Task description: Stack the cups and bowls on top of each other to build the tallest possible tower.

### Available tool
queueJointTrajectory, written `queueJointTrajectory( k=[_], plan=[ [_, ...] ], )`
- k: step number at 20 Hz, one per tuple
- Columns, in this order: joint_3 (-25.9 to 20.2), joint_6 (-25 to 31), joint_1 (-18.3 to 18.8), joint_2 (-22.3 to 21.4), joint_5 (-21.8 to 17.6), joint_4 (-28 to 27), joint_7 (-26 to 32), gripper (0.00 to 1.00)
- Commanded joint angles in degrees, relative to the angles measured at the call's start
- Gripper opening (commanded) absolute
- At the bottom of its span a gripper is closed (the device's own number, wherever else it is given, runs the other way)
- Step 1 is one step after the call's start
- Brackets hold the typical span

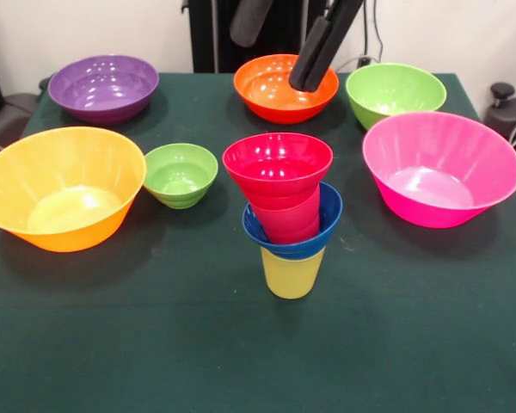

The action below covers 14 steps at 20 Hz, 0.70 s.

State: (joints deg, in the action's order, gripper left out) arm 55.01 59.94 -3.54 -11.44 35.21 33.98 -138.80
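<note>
standing near the middle of the green table (112,344), the tower (288,215) is the landmark: the yellow cup (292,274) is carrying the small blue bowl (314,237), the red cup (285,219) is sitting in it, and the small red bowl (278,165) is resting on top, all leaning a little. the gripper (303,84) is hanging above and behind the tower - i cannot tell how its fingers are standing, and it is touching nothing. left of the tower the small green bowl (181,175) and the large orange-yellow bowl (60,188) are sitting; right of it, the pink bowl (439,168); behind it, the purple bowl (103,86), the orange bowl (271,90) and the medium green bowl (394,92).
</note>
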Motion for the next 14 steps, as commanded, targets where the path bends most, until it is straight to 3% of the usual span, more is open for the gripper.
queueJointTrajectory(
  k=[1,8,14],
  plan=[
    [-5.9,4.4,2.6,2.7,-0.5,-4.3,-2.3,1.00],
    [-7.0,3.2,3.6,2.5,-1.0,-4.1,-1.2,1.00],
    [-8.3,1.1,2.2,0.7,-2.4,0.3,-0.5,1.00]
  ],
)
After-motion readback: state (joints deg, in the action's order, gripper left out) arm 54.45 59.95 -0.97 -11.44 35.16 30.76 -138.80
